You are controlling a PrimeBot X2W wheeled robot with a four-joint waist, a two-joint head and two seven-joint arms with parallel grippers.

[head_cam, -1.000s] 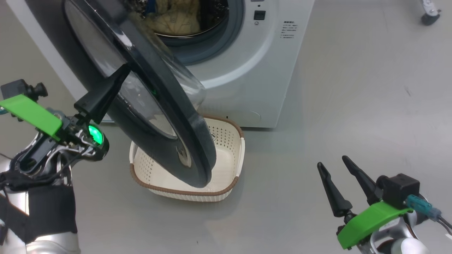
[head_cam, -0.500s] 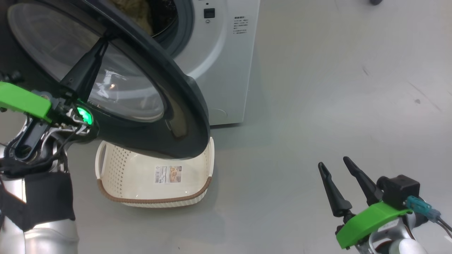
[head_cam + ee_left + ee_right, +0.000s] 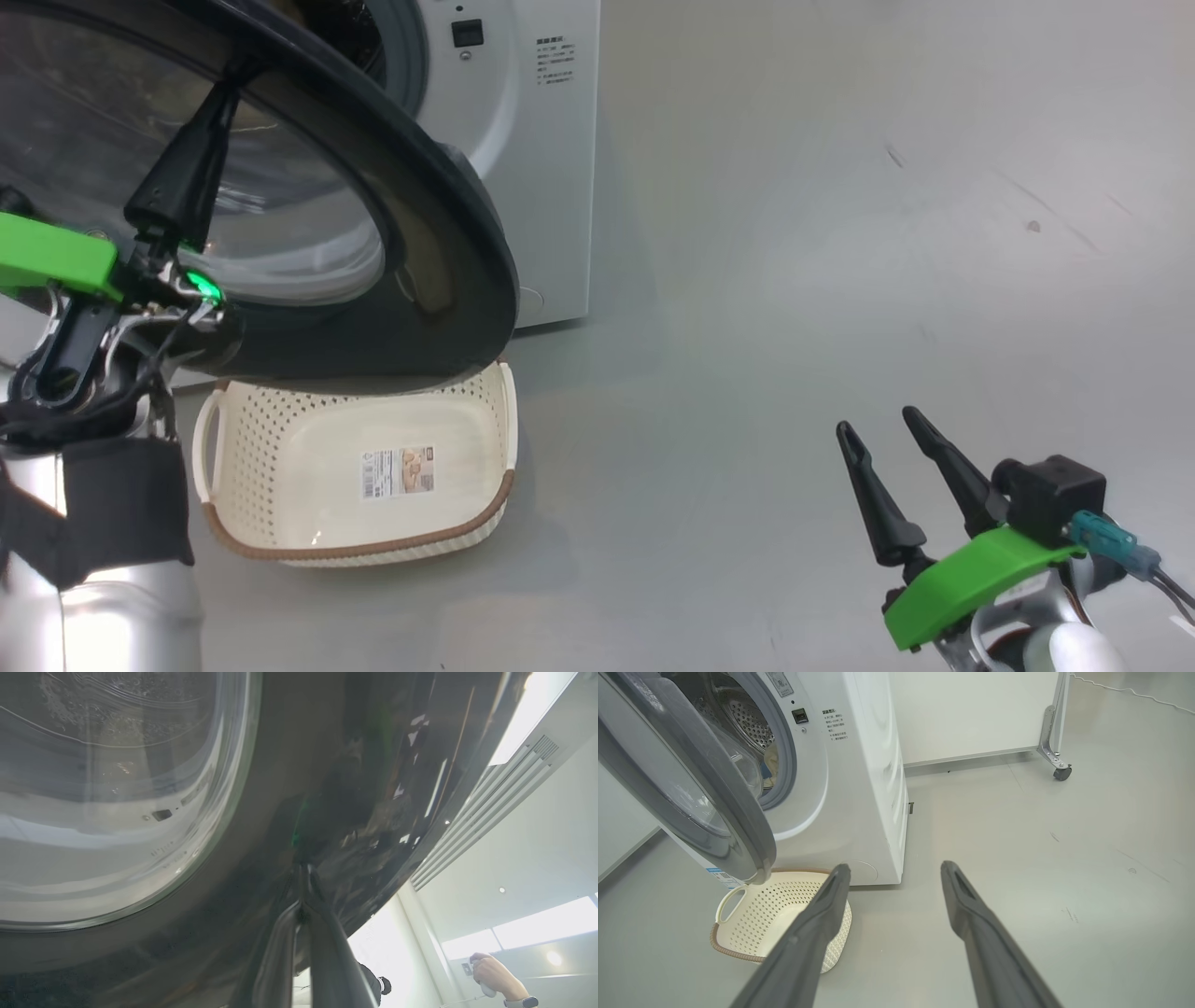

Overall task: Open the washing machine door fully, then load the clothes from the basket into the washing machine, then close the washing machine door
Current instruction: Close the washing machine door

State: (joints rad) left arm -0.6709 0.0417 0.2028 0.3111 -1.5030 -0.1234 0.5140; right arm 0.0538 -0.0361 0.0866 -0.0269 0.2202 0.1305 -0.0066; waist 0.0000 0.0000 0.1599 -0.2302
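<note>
A castor (image 3: pixel 1062 773) (on a metal leg (image 3: pixel 1049 732)) rests on grey floor (image 3: pixel 1064 868).

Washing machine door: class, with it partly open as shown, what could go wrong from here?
1. The shut left claw presses narrow tips on the glossy washing machine door; it might slide off.
2. The door's lower edge hangs close above the basket rim and could clip it.
3. The clothes lie near the drum mouth and might get pinched.

Bright light, glare on washing machine door (image 3: pixel 373 788)

Door (image 3: pixel 448 271) hides basket (image 3: pixel 364 548) far rim; panel print (image 3: pixel 555 62) unreadable.
</note>
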